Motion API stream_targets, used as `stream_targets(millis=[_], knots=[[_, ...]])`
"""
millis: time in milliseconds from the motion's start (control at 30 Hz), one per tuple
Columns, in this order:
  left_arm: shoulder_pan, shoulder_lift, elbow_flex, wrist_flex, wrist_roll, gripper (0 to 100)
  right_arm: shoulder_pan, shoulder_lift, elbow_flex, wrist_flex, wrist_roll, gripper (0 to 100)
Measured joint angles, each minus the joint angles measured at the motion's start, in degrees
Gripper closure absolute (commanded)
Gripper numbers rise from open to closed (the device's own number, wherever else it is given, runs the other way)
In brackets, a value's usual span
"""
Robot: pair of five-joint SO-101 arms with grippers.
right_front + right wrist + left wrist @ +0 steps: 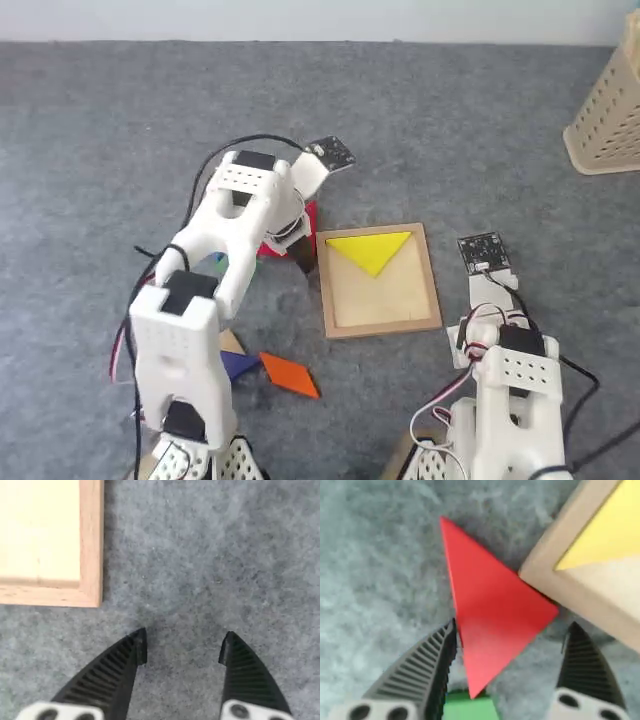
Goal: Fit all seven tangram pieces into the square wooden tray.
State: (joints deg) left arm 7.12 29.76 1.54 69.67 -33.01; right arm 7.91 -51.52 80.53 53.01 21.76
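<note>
Wooden tray (380,327) mid-carpet, one yellow triangle (372,250) seated. Red triangle (490,615) flat outside, edge against tray corner. Left gripper (512,624) spread astride it, nothing gripped; probably pick step. Next: lower, pinch, lift over rim. Right gripper (186,632) released, beside tray.

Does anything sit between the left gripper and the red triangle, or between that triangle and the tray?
Nothing visible. The open left gripper straddles the red triangle, which lies against the tray rim; only that rim separates it from the yellow triangle inside.
</note>
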Motion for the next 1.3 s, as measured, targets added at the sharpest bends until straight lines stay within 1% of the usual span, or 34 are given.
stream_targets(millis=[67, 167, 333, 600, 733, 933, 967, 1033, 1100, 1167, 1200, 1300], knots=[[0.4, 1.4, -1.3, 0.0, -0.2, 68, 0.0, 0.0, 0.0, 0.0, 0.0, 75.7], [0.6, 3.5, -4.3, 2.1, 0.0, 69, 0.0, 0.0, 0.0, 0.0, 0.0, 75.7], [0.7, 5.5, -8.1, 5.3, 0.0, 82, 0.0, 0.0, 0.0, 0.0, 0.0, 75.7], [0.6, 5.1, -8.7, 8.0, 0.1, 99, 0.0, 0.0, 0.0, 0.0, 0.0, 75.7], [-1.0, 3.7, -8.7, 10.8, 0.5, 99, 0.0, 0.0, 0.0, 0.0, 0.0, 75.7], [-5.2, -1.7, -8.7, 15.4, 0.4, 98, 0.0, 0.0, 0.0, 0.0, 0.0, 75.7], [-5.5, -2.6, -8.7, 15.4, 0.7, 97, 0.0, 0.0, 0.0, 0.0, 0.0, 75.7], [-5.4, -4.0, -8.7, 14.7, 2.7, 90, 0.0, 0.0, 0.0, 0.0, 0.0, 75.7], [-4.3, -4.4, -8.7, 11.8, 6.7, 80, 0.0, 0.0, 0.0, 0.0, 0.0, 75.7], [-3.0, -4.4, -8.7, 9.1, 9.3, 74, 0.0, 0.0, 0.0, 0.0, 0.0, 75.7], [-2.5, -4.4, -8.7, 8.0, 9.8, 72, 0.0, 0.0, 0.0, 0.0, 0.0, 75.7], [-1.7, -4.5, -8.7, 5.1, 10.2, 72, 0.0, 0.0, 0.0, 0.0, 0.0, 75.7]])
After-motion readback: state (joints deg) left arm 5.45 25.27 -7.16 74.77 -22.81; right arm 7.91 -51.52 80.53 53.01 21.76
